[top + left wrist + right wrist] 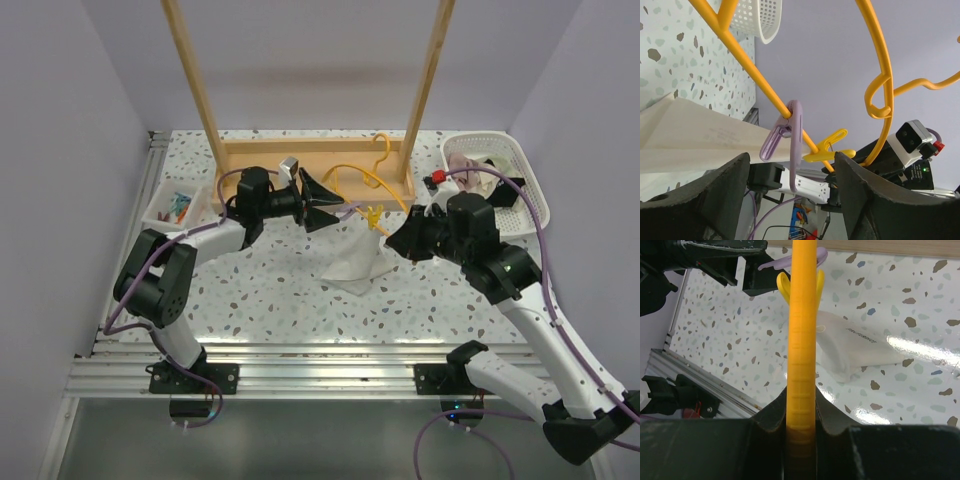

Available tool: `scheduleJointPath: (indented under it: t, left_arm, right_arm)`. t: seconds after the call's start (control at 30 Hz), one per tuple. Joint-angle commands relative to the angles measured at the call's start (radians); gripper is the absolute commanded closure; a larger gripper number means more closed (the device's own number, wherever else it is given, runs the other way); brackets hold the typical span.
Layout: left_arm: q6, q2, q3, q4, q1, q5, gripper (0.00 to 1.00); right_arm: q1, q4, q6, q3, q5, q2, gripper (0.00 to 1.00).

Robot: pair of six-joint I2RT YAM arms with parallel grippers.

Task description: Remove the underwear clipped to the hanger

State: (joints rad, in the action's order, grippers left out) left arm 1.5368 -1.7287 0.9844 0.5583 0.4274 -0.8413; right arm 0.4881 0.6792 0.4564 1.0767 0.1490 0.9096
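Observation:
The yellow-orange hanger point(362, 176) is held low over the table, in front of the rack base. My right gripper point(403, 238) is shut on its bar point(802, 340), which runs up between the jaws point(802, 421). The white underwear point(355, 263) hangs from the bar down onto the table, held by a yellow clip point(832, 146) next to an empty purple clip. It also shows in the right wrist view point(857, 347). My left gripper point(322, 201) is open. Its fingers point(720, 197) stand on either side of the purple clip without touching it. The underwear point(695, 137) stretches away to the left.
A tall wooden rack frame point(250, 157) stands behind the hanger. A white slotted basket point(522, 165) of pinkish cloths is at the back right. A small white tray point(165, 212) with coloured clips is at the left. Walls close in on both sides.

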Motion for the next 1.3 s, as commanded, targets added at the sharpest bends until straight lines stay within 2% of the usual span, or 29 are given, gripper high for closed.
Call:
scheduleJointPath:
  t: [0.0,0.33,0.53,0.63,0.67,0.77,0.87,1.0,1.1,1.13,1.2,1.23,1.27]
  left_arm:
    - [-0.023,0.037,0.003,0.011,0.001,-0.007,0.28]
    - [0.055,-0.009,0.023,0.106,0.025,0.004,0.3]
    - [0.106,-0.032,0.056,0.149,0.04,0.013,0.38]
    - [0.124,-0.031,0.048,0.178,0.04,0.011,0.59]
    - [0.129,-0.031,0.043,0.181,0.037,0.01,0.74]
    - [0.131,-0.022,0.027,0.186,0.034,0.008,0.92]
    - [0.14,-0.014,0.01,0.204,0.033,0.005,0.99]
    - [0.14,0.009,0.003,0.212,0.033,-0.01,1.0]
    - [0.057,0.056,-0.007,0.132,0.03,-0.044,1.0]
    - [0.005,0.076,-0.01,0.006,0.027,-0.045,1.0]
    - [-0.244,0.141,0.025,-0.2,0.024,-0.03,1.0]
    - [-0.344,0.159,0.046,-0.436,0.024,-0.01,1.0]
    - [-0.515,0.19,0.063,-0.54,0.024,0.045,1.0]
  right_arm:
    - [0.0,-0.064,0.005,0.017,0.001,-0.008,1.0]
    - [0.001,-0.139,0.051,-0.007,0.044,-0.012,1.0]
    - [0.0,-0.167,0.073,-0.014,0.06,-0.002,1.0]
    - [0.0,-0.159,0.067,-0.009,0.052,-0.001,1.0]
    - [0.001,-0.156,0.064,-0.008,0.049,0.002,1.0]
    - [0.001,-0.141,0.056,-0.006,0.038,-0.002,1.0]
    - [0.0,-0.118,0.053,-0.003,0.006,0.0,1.0]
    - [0.0,-0.064,0.056,-0.001,-0.072,0.005,1.0]
    - [0.001,-0.031,0.061,0.008,-0.132,0.014,1.0]
    - [0.0,-0.021,0.061,0.014,-0.144,0.017,1.0]
    - [0.0,0.0,0.059,0.019,-0.173,0.025,1.0]
    - [0.0,0.002,0.059,0.016,-0.178,0.022,1.0]
    - [0.0,0.0,0.057,0.012,-0.178,0.021,1.0]
